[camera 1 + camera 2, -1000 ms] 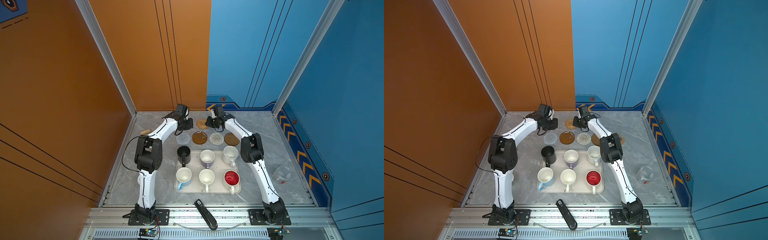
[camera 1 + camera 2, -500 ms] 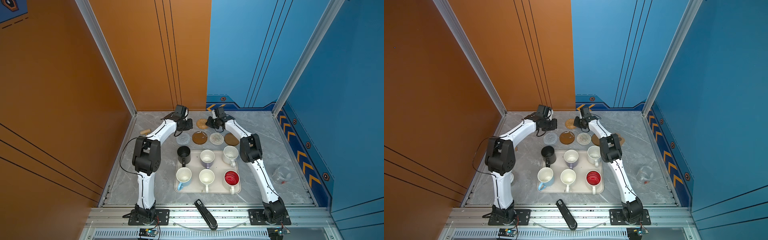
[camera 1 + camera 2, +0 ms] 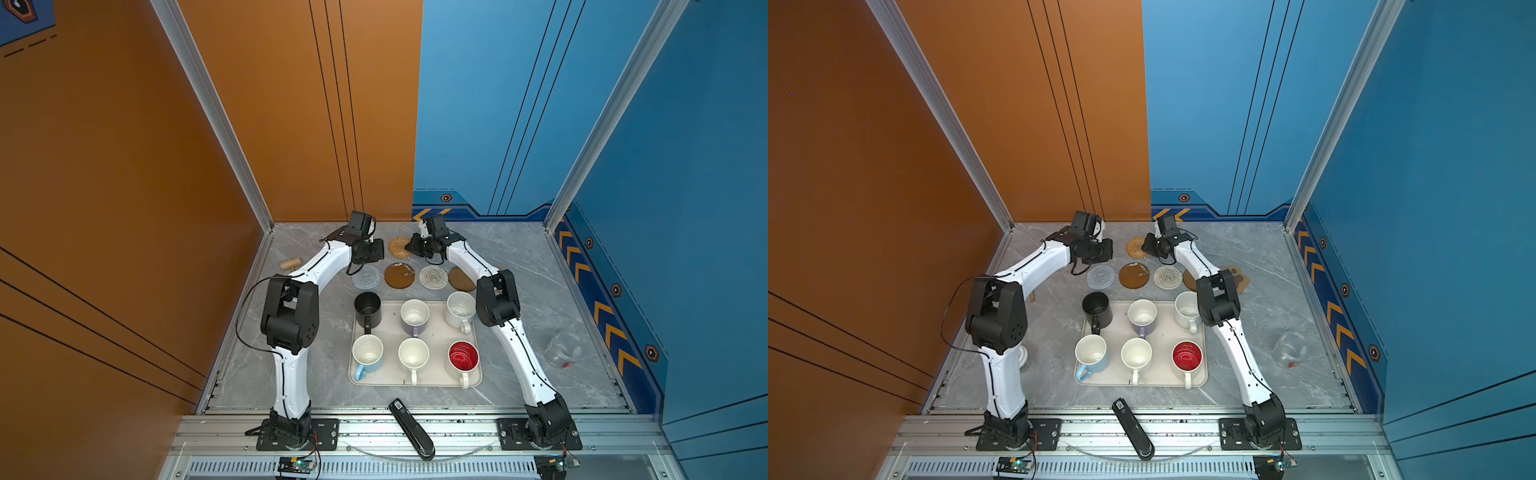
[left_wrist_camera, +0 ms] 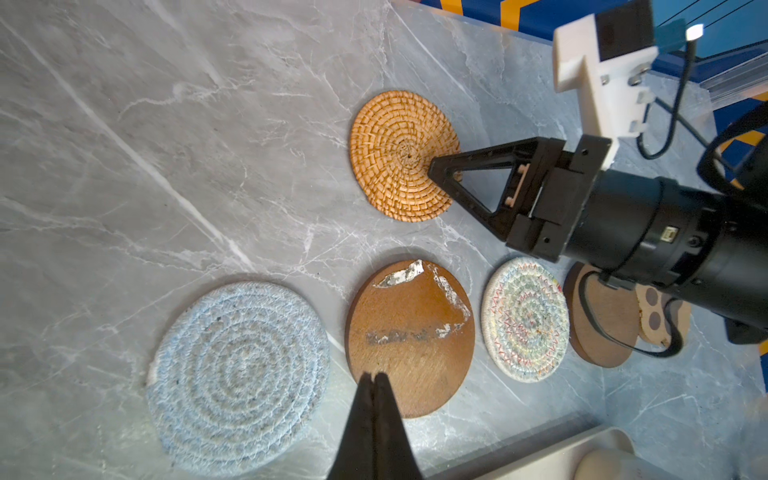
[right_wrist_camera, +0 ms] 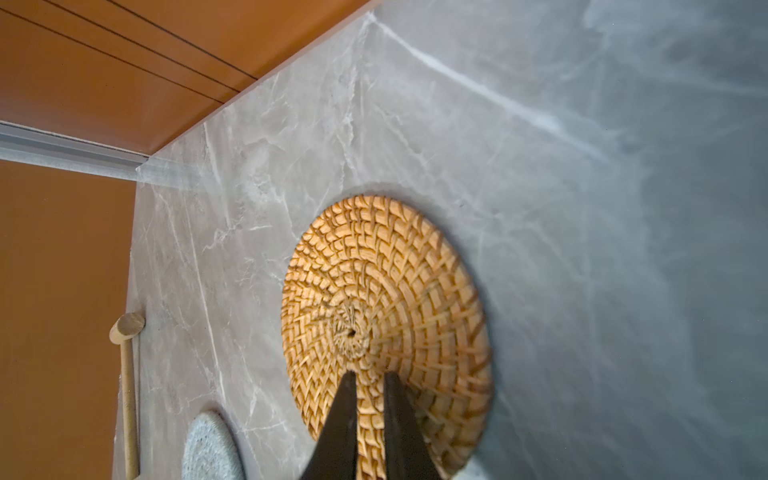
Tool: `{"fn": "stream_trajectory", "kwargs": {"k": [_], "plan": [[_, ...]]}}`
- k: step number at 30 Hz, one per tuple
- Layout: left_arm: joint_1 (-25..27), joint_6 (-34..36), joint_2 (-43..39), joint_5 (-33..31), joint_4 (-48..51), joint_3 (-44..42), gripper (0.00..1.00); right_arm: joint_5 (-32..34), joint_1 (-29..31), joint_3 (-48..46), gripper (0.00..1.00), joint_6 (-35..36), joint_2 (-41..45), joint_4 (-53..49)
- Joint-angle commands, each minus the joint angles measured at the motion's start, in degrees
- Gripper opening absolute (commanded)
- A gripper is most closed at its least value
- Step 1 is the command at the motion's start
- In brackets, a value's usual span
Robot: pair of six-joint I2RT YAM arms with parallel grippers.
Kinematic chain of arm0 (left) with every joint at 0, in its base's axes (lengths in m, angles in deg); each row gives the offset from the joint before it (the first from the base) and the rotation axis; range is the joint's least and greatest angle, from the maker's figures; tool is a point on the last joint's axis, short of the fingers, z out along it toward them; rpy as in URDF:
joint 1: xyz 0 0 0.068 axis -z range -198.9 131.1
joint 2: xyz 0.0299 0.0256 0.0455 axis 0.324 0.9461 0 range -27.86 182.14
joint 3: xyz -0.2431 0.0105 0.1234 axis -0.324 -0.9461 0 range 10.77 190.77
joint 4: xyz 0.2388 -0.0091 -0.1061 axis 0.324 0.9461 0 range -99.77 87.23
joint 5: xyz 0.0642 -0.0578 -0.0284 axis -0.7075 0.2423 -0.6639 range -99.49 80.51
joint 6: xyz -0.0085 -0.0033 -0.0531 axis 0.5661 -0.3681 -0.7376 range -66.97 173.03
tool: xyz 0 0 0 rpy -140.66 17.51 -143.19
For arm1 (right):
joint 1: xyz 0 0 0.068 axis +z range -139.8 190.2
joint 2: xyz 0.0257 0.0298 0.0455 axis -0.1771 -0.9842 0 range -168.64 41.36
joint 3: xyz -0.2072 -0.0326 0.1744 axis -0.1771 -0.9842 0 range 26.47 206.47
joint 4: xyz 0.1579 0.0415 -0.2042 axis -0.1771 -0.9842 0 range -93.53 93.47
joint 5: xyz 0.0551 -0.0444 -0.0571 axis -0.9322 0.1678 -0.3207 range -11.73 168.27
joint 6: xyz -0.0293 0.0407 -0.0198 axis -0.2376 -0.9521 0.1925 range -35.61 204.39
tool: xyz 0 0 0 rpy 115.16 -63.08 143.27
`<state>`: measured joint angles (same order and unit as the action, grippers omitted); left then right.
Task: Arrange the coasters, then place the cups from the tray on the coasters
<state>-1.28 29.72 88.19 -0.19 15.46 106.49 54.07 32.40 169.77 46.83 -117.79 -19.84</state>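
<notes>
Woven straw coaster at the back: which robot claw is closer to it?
Right. The right gripper has its tips over the woven coaster, near its centre. The left gripper hangs shut, off to the coaster's side, clear of it.

Right gripper [image 3: 413,248]: has edged a little toward the left arm's side since a second ago. Its tips now lie over the rattan coaster [image 3: 398,247] (contact cannot be told from the top views).
Right wrist camera [image 3: 432,227]: sits lower in both top views than before.
Right elbow [image 3: 497,297]: has swung slightly inward, toward the middle.
Left elbow [image 3: 291,316]: has drifted slightly outward, away from the middle.
</notes>
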Motion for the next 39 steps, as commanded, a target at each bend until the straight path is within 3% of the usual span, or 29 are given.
{"fn": "stream_trajectory", "kwargs": {"k": [1,39], "plan": [[-0.4,-0.4,-2.0,0.9,-0.8,-1.3,0.02,-2.2,1.5,1.5,0.13,-0.7,-2.4,-1.5],[-3.1,-2.2,-2.1,2.0,-3.7,-6.7,0.01,-10.2,7.1,5.5,0.16,-5.1,-6.6,3.0]]}}
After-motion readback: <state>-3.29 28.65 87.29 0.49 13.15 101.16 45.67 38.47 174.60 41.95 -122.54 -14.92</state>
